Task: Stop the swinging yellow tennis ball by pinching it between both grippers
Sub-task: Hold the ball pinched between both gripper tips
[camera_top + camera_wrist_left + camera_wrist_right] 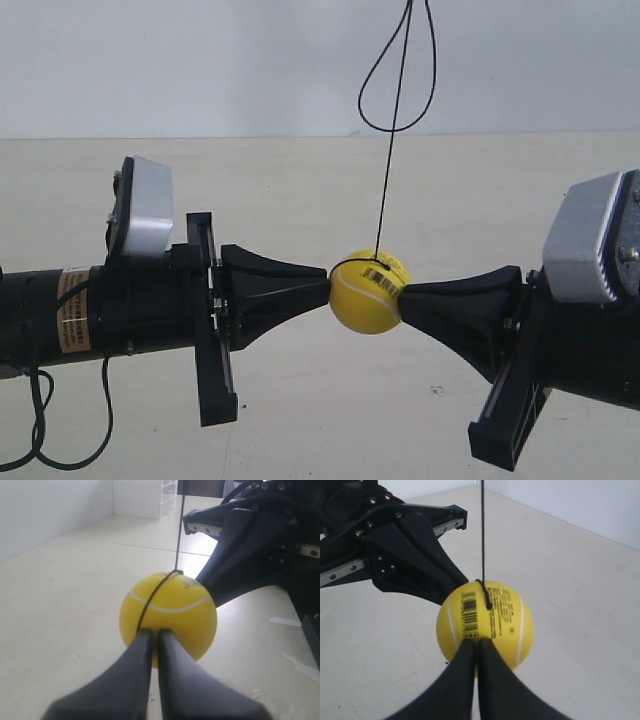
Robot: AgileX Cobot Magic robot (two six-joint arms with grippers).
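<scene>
Yellow and bright, the yellow tennis ball [366, 292] hangs clear of the pale floor [300, 420] on a thin black cord [392, 170]. The cord wraps over the ball's top and runs straight up, with a loop [432, 70] high above. A white seam [170, 609] curves across the side facing the left wrist camera. A barcode sticker [470, 612] sits on the side facing the right wrist camera.

The ball is pinched between two pointed black tips that touch it from opposite sides. The left gripper [152, 632], at the exterior view's left, has its jaws pressed together, and their joined point rests against the ball. The right gripper [476, 642], at the exterior view's right, is likewise closed to a point on the sticker side.

Each wedge widens back into a black cylindrical arm that carries a silver-grey box module [145, 205]. The left arm bears an orange label [72, 310], and a dark cable [40, 440] droops below it.
</scene>
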